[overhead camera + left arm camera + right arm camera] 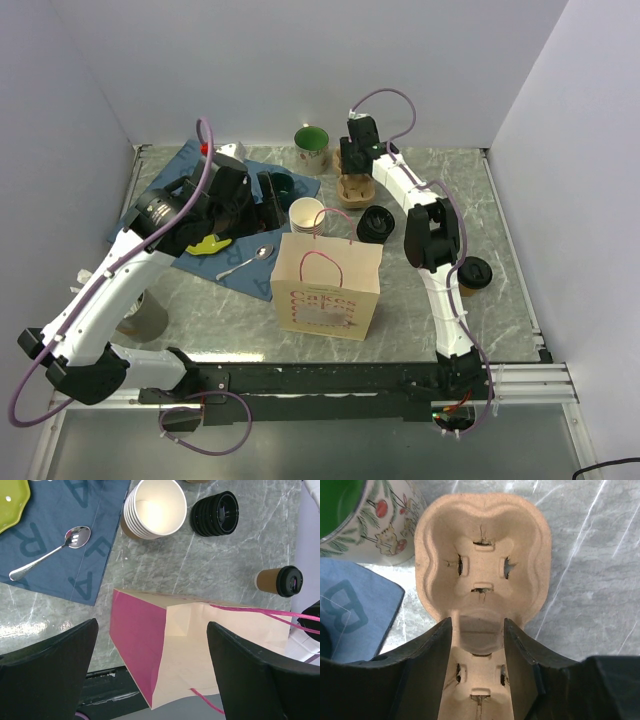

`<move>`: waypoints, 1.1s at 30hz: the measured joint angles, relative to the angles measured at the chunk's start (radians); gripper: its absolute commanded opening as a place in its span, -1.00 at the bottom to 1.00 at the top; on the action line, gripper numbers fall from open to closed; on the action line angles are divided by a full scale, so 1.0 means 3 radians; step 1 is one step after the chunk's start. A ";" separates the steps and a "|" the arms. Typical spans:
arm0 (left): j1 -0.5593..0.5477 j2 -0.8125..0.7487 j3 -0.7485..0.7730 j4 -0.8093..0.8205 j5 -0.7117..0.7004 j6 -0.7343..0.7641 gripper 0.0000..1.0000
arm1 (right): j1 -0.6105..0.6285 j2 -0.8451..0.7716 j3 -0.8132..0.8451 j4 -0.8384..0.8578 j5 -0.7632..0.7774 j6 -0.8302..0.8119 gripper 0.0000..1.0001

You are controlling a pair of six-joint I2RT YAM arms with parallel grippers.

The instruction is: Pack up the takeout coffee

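Brown takeout coffee (473,275): stands on the surface (400,305), right of the paper bag (328,285).
Left hand (152,630): I see it spread wide above that bag.
Right hand (477,622): pinching the pulp carrier (482,545) at its centre.

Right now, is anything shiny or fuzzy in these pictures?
Left wrist view: light glints off the spoon and the table. Top view: the print on the paper bag is smudged. Right wrist view: the cup carrier looks sharp.
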 measured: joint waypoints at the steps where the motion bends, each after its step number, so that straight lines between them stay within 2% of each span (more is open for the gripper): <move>1: 0.0000 -0.0001 -0.0005 0.0004 0.0000 -0.0008 0.94 | 0.0000 0.0000 -0.0014 0.0000 0.0000 0.0008 0.07; 4: 0.0000 -0.0010 -0.0029 0.0020 0.0000 -0.0010 0.94 | 0.0000 0.0000 -0.0094 -0.0003 0.0001 0.0034 0.05; 11: 0.0000 -0.0018 -0.0051 0.0031 0.0000 -0.0011 0.94 | 0.0000 -0.0004 -0.0121 0.0019 0.0006 0.0060 -0.19; 21: 0.0000 -0.0043 -0.0051 0.0029 0.0000 -0.0009 0.93 | 0.0000 -0.0008 -0.0118 0.0019 0.0015 0.0057 -0.10; 33: 0.0000 -0.0045 -0.0051 0.0029 0.0000 -0.0004 0.94 | 0.0004 -0.0014 -0.0120 0.0020 0.0028 0.0031 -0.09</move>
